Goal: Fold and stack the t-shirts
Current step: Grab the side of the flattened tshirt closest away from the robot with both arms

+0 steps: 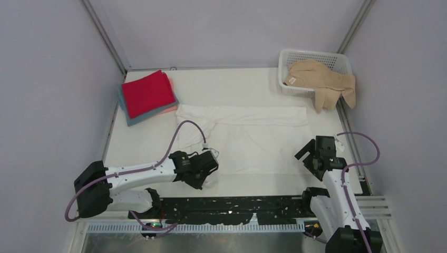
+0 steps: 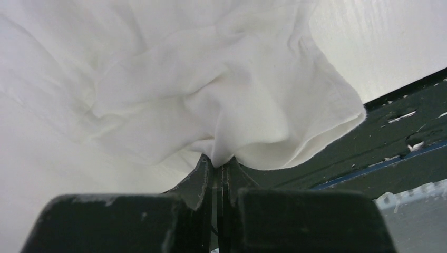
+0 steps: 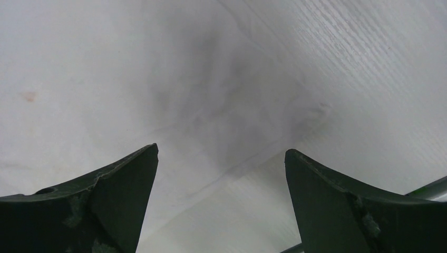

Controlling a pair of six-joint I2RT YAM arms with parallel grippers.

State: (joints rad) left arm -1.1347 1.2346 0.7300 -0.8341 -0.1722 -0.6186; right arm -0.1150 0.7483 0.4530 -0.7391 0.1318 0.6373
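The white t-shirt point(image 1: 248, 134) lies spread across the middle of the table. My left gripper point(image 1: 210, 169) is shut on its near left corner; in the left wrist view the cloth point(image 2: 221, 100) bunches up out of the closed fingertips point(image 2: 221, 164). My right gripper point(image 1: 307, 157) is open and empty over the shirt's near right corner; the right wrist view shows the shirt's edge point(image 3: 200, 174) between the spread fingers point(image 3: 126, 179). A red folded square point(image 1: 148, 93) tops a stack with teal-blue and pink beneath, far left. The tan t-shirt point(image 1: 321, 81) hangs out of the basket.
A white lattice basket point(image 1: 295, 57) stands at the far right corner. Grey walls enclose the table on three sides. A black rail point(image 1: 232, 203) runs along the near edge by the arm bases.
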